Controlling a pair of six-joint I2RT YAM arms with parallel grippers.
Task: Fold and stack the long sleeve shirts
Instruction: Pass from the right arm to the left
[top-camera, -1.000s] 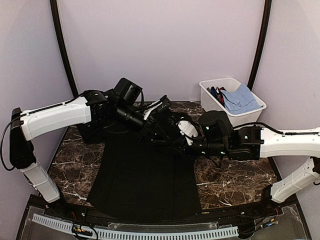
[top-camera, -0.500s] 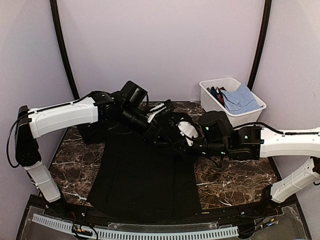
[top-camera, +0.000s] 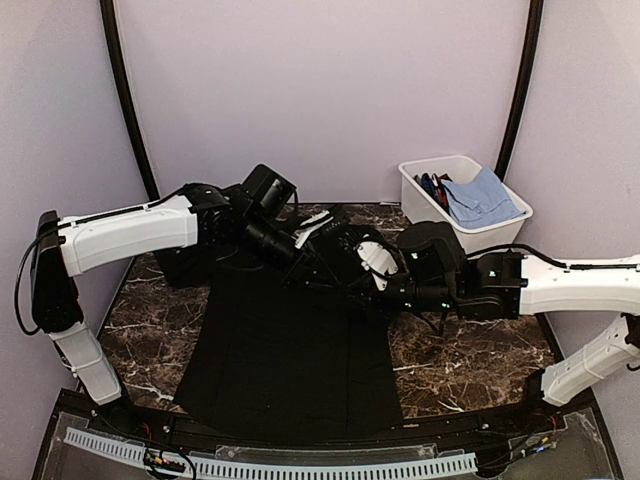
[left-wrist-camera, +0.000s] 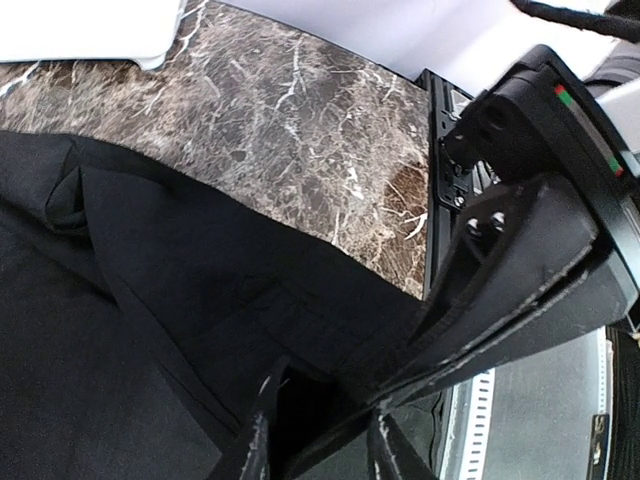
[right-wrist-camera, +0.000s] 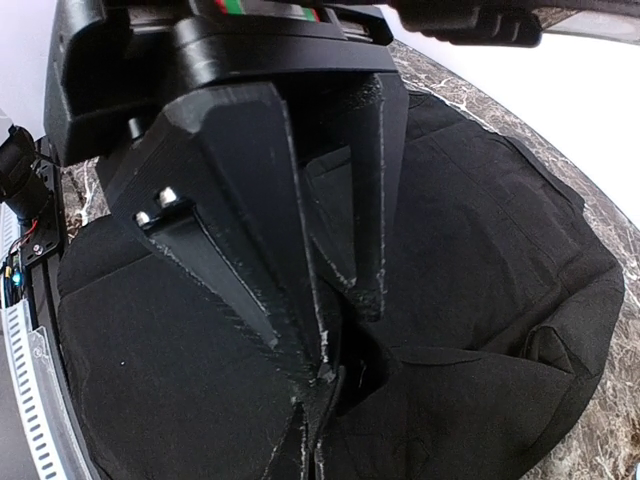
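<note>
Right wrist view: the right gripper (right-wrist-camera: 322, 372) has its jaws pressed together on a raised fold of the black shirt (right-wrist-camera: 480, 250). Cloth is drawn up into a ridge at the tips, low in the frame.

Left wrist view: the left gripper (left-wrist-camera: 318, 445) points toward the bottom edge of the frame. Its jaws are part open, with no cloth gripped between them. Creases run taut from the upper left toward the tips. The tips are partly cut off by the frame edge, but they are not pinching the cloth.

Top external view: the shirt lies flat on the marble table (top-camera: 460, 360), its body spread through the centre and lower centre of the frame. Both grippers meet at its upper end, just beside each other, slightly right of centre. A white bin (top-camera: 418, 198) stands at upper right, well apart from the work. It holds a blue garment (top-camera: 482, 197) and other cloth.

Assessment: only the right gripper holds the shirt, with the left open beside it. This is consistent with carrying a sleeve or shoulder edge inward over the body for a lengthwise fold. Pinching near together would likely keep the loose cloth from sagging between the holds. Folding is judged at an early stage, since the body lies at full length.

Risk: the fingers crowd one another, and cloth may slip from the single right hold.
</note>
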